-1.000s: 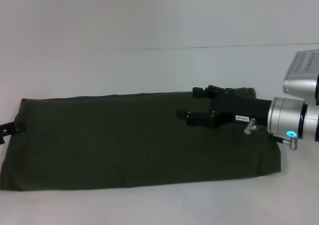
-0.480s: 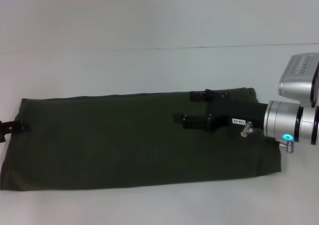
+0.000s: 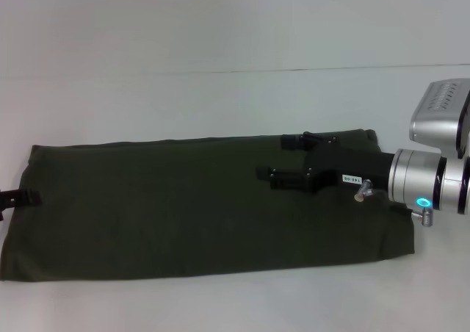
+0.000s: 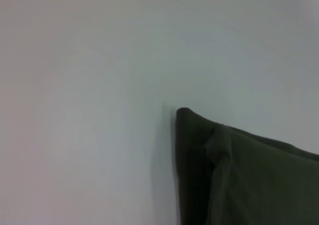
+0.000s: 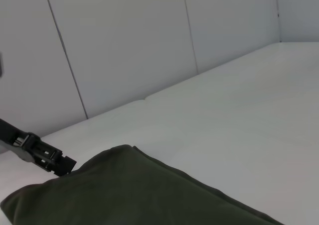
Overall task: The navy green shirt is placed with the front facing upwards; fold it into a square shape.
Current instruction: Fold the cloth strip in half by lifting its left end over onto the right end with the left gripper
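Navy green shirt (image 3: 198, 207) lies folded into a long band across the lower middle of the head view, flat on the white bench (image 3: 220, 97). Right claw (image 3: 283, 159), fingers spread, hovers over the band's upper right part. Left claw (image 3: 18, 197) shows only at the left edge by the shirt's end; whether it is spread or pressed together cannot be told.
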You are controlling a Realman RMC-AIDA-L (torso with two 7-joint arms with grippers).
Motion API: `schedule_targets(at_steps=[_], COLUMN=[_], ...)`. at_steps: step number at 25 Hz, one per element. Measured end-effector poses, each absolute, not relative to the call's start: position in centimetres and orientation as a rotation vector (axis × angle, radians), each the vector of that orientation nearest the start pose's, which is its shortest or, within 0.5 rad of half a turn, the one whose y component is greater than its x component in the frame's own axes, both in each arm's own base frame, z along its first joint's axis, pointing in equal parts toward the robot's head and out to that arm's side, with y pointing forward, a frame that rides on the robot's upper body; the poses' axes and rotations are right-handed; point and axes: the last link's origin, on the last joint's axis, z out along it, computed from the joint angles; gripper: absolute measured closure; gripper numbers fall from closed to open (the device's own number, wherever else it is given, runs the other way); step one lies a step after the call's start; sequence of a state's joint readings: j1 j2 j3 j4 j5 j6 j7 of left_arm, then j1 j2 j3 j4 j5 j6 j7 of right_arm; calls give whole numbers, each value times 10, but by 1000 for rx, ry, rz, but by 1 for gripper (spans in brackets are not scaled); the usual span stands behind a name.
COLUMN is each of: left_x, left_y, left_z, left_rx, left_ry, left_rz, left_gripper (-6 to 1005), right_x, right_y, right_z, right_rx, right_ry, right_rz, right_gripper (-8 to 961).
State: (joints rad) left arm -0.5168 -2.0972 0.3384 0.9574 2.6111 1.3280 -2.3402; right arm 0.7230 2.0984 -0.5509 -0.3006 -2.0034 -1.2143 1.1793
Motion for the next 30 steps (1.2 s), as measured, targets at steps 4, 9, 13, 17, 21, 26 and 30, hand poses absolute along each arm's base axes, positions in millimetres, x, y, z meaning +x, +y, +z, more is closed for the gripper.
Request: schedule_targets(at_steps=[4,9,13,17,21,26,30], left_x=[-362,-363,-364,-363,-363,-361,-357], left_y=[332,332,331,332,333,333,336], left_z=[77,77,73,71,70,64,61], left_rx=[-1821,-1811,-1813,-1820,-1825,-1844,-1870], left_ry=[-1712,-1710,-1721,-1728,-1728,-1739,-1731], left_rz=[-288,-285,-282,-283,-283,-278,-260], left_gripper=[104,107,109,111,113,116,118], right_x=[244,244,244,244,244,244,244], right_y=[370,370,370,371,371,371,371], right_z=[-61,-61,-61,-61,-61,-61,-60], right_rx=[-2590,-2590,-2590,-2589,-2588,-2586,-2585], right_ry=[660,661,661,662,663,663,661], right_rz=[667,668,668,669,670,672,671], right_gripper=[38,38,37,37,37,37,37])
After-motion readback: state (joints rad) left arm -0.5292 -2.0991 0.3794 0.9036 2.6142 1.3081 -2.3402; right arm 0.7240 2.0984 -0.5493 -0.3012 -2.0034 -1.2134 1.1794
